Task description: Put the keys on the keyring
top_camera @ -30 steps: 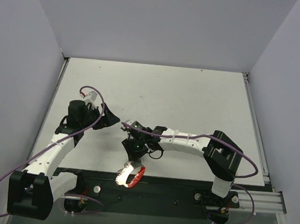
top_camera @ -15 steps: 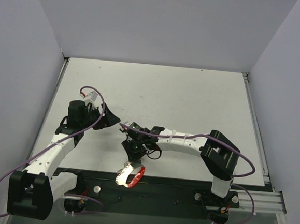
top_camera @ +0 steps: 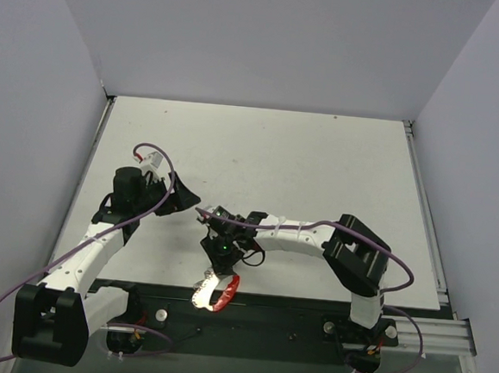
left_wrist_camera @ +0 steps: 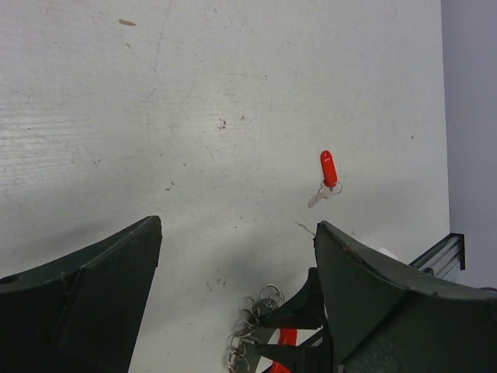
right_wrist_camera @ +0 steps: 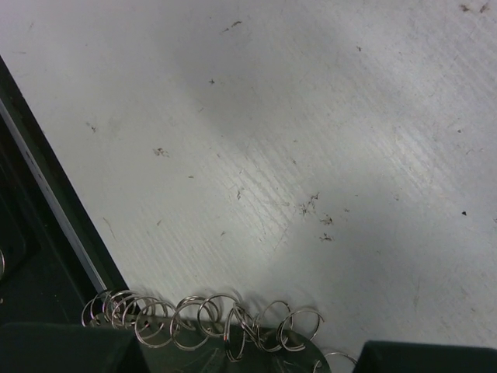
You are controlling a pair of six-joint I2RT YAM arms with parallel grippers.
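White counter (top_camera: 319,175) from above: right end effector (top_camera: 224,252) grips the keyring (top_camera: 222,292), lower centre. Left wrist: left end effector (left_wrist_camera: 238,225) gapes empty; key (left_wrist_camera: 328,171) lies centre-right, probably best pinched by its red head. Right wrist: keyring, bottom edge, wants holding steady.

White table (top_camera: 319,175), red-headed key (left_wrist_camera: 328,172) on it

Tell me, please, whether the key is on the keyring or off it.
Off. The key lies alone on the table, clearly apart from the keyring.
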